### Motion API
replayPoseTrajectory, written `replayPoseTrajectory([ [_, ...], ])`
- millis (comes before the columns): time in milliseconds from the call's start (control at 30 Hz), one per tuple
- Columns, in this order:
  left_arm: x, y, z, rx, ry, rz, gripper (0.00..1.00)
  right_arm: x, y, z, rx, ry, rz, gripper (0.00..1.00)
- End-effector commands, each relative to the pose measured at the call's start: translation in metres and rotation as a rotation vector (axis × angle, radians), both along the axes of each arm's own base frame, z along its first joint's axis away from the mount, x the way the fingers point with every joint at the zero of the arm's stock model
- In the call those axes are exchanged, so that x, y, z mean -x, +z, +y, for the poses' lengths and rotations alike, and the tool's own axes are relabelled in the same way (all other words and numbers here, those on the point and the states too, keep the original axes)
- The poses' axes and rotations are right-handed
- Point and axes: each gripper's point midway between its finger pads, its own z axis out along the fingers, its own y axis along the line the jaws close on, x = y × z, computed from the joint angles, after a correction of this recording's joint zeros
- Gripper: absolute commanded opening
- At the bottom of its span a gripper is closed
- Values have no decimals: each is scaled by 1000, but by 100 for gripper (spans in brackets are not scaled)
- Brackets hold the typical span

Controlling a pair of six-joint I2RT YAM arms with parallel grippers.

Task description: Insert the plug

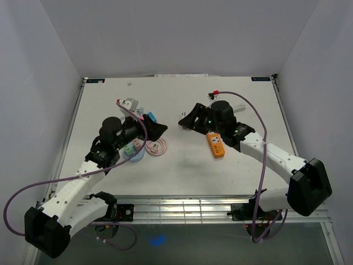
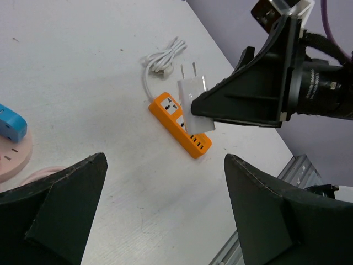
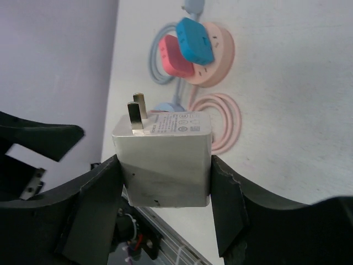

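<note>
My right gripper [image 3: 165, 165] is shut on a white plug adapter [image 3: 163, 144], held above the table with its two prongs [image 3: 137, 113] pointing out from the fingers. In the left wrist view the plug [image 2: 192, 93] hangs just over the orange power strip [image 2: 177, 122], which lies flat on the table [image 1: 216, 144]. My left gripper [image 2: 165, 207] is open and empty, hovering over bare table left of the strip. In the top view the two grippers face each other, left [image 1: 160, 130] and right [image 1: 185, 121], a small gap apart.
A pink round socket [image 3: 220, 52] carries a blue plug [image 3: 194, 40] and a red-pink plug [image 3: 175, 58]; its pink cable [image 1: 157, 147] is coiled beside it. The strip's white cable [image 2: 165, 54] is bundled behind it. The white box at the back left is my left wrist camera.
</note>
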Motion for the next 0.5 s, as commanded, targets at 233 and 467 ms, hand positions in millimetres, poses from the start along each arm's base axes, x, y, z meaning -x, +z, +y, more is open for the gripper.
replayPoseTrajectory([
  [233,-16,9,-41,29,69,-223,98,-18,107,4,-453,-162,-121,27],
  [467,-20,21,-56,51,116,-345,98,-17,105,3,-508,-183,-84,26],
])
